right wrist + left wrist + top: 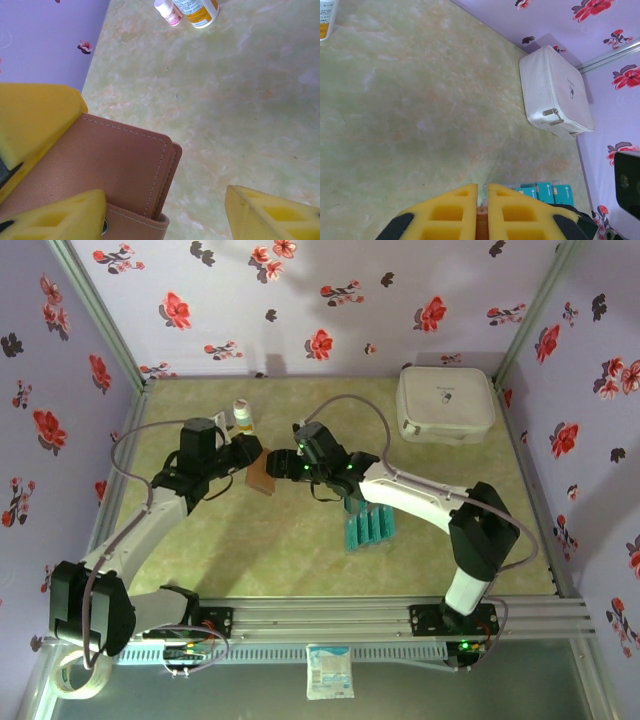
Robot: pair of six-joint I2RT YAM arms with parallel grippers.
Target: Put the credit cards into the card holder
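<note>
card holder (120, 165) clamped in left end effector (482, 192), right end effector (165, 194) alongside

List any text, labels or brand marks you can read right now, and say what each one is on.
No text is readable at this moment.
On the white case: a small dark logo, too small to read.
On the larger bottle: label print, blurred.
On the small bottle: a pink label, blurred.
On the credit cards: a white mark on each, too small to read.
On the packet: bluish print, unreadable.
On the card holder: no print is visible.
</note>
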